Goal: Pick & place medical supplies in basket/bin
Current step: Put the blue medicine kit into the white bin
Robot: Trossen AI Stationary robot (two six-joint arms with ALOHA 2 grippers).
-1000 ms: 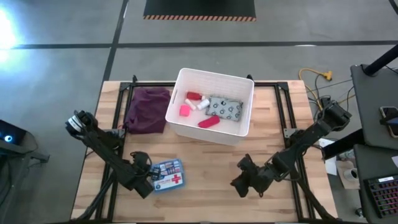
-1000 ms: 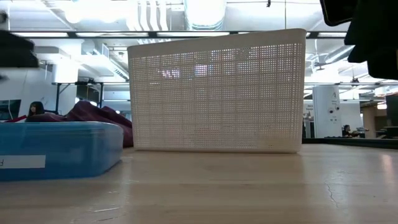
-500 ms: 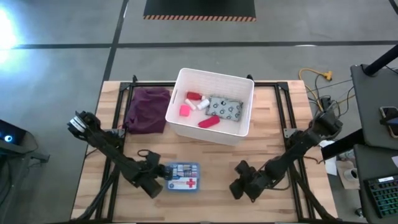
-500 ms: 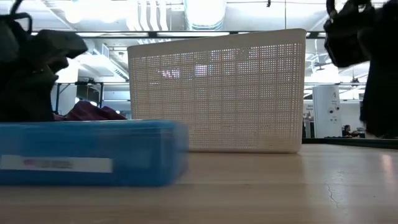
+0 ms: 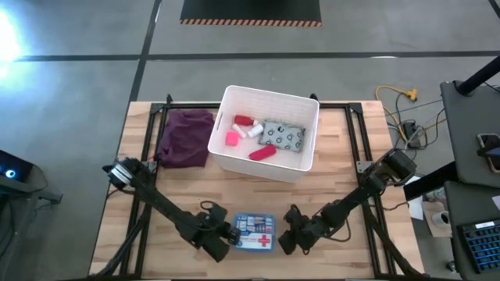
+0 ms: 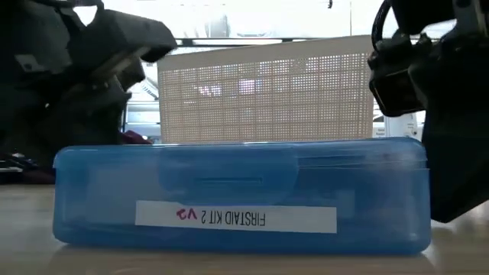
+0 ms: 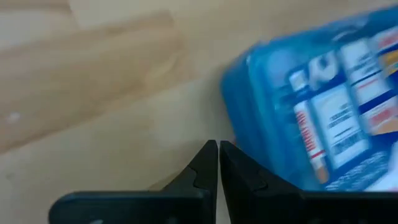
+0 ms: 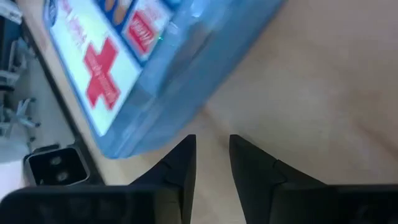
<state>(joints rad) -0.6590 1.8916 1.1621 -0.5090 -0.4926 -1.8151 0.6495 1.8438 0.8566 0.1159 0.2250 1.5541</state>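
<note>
High view: blue-white plastic first-aid box with red cross (image 5: 255,232) lies flat at the table's 6 o'clock edge, between my left gripper (image 5: 225,235) at its 9 o'clock and my right gripper (image 5: 284,237) at its 3 o'clock. White ribbed plastic bin (image 5: 228,154) sits at 12 o'clock, well apart. Low view: box (image 6: 241,197) flat on the wood, bin (image 6: 267,88) behind it. Left wrist: fingers (image 7: 203,171) clenched together, empty, box (image 7: 323,106) just beside. Right wrist: fingers (image 8: 177,168) slightly parted, grasping nothing, box (image 8: 143,68) just ahead.
</note>
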